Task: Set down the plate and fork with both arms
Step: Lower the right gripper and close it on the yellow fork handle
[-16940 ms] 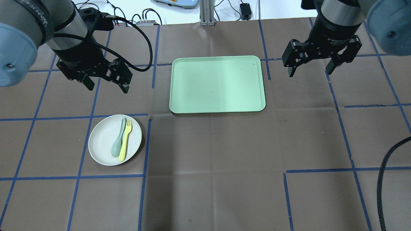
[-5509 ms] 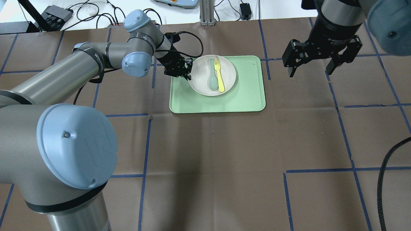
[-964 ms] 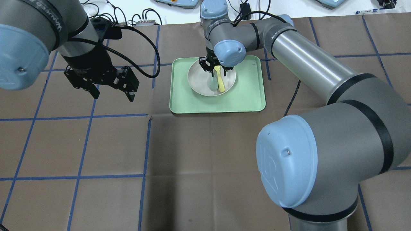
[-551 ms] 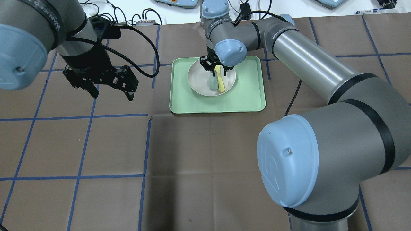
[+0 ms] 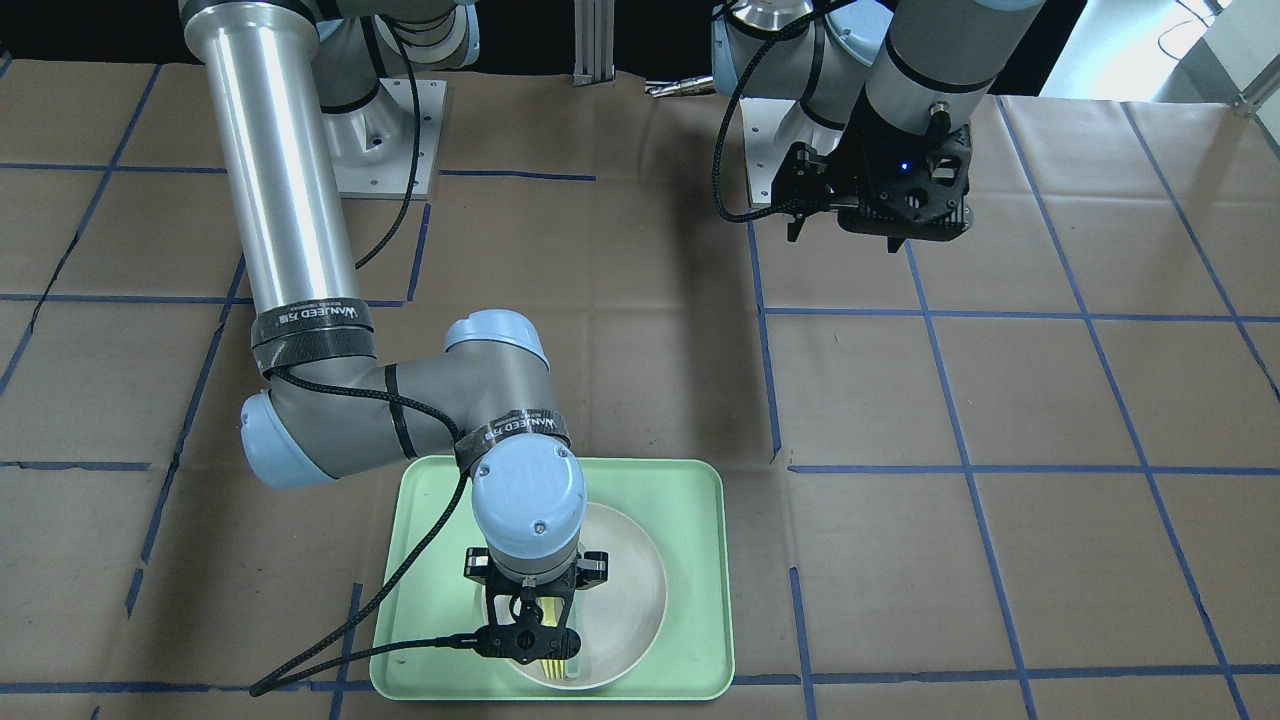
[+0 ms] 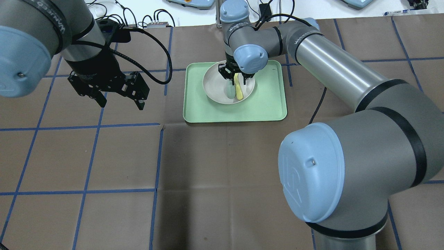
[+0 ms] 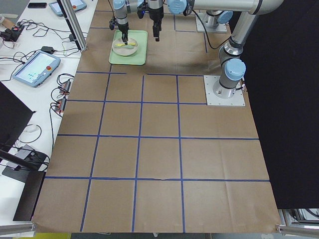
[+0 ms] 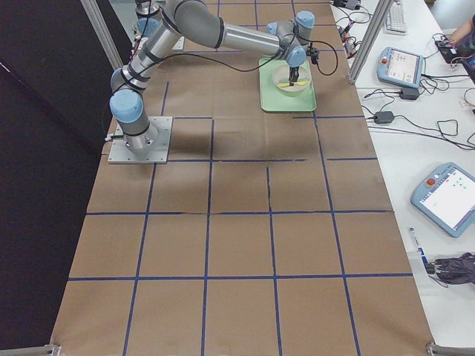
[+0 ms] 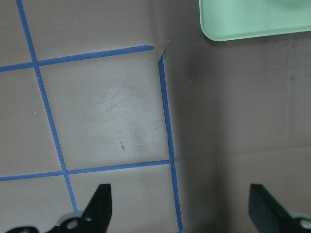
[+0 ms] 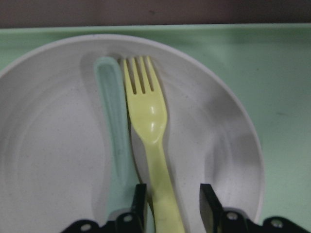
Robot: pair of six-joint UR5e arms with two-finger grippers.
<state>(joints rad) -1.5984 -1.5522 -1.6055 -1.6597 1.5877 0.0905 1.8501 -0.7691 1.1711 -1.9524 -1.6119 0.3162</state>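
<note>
The off-white plate sits in the far half of the light-green tray. The pale-yellow fork lies in the plate beside the grey-green spoon, tines pointing away from the robot. My right gripper is low over the plate, open, its two fingers either side of the fork's handle; the spoon's end lies by the left finger. It also shows in the overhead view and the front view. My left gripper hangs open and empty above the table, left of the tray.
The brown paper table cover carries blue tape lines. The left wrist view shows the tray's near-left corner and bare paper below. Cables and teach pendants lie beyond the table's far edge.
My right gripper has moved well across and down over the fork's handle. The left arm has barely moved. The plate, fork and spoon lie as before.
</note>
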